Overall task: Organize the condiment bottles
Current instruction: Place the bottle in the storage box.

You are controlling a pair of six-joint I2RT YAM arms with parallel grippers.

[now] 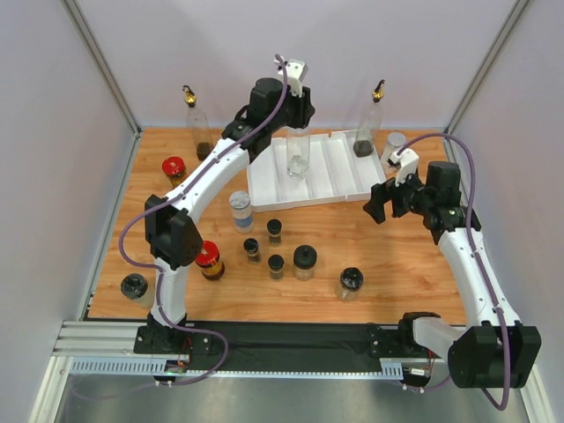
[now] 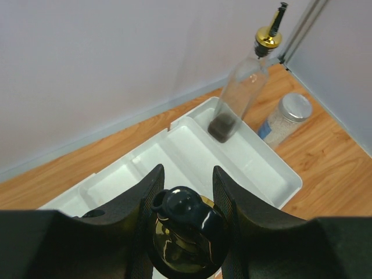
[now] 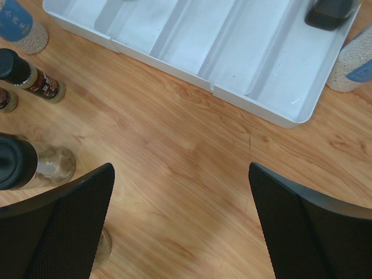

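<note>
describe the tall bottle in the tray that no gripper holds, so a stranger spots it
Find the white divided plastic tray at the back of the wooden table. At the far end of its rightmost compartment stands a tall clear glass bottle with a gold spout. Unlike the matching bottle in the left gripper, it stands free, dark contents at its bottom.

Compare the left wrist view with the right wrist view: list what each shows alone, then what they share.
Left wrist only: the left tool shut on the gold-collared top of the held bottle, and the tall bottle in the white tray's end compartment seen whole, gold spout included. Right wrist only: the open right tool over the table, with black-lidded jars and a blue-labelled jar to the left. Both: the tray, that tall bottle's dark bottom, the grey-lidded jar beside the tray.
</note>
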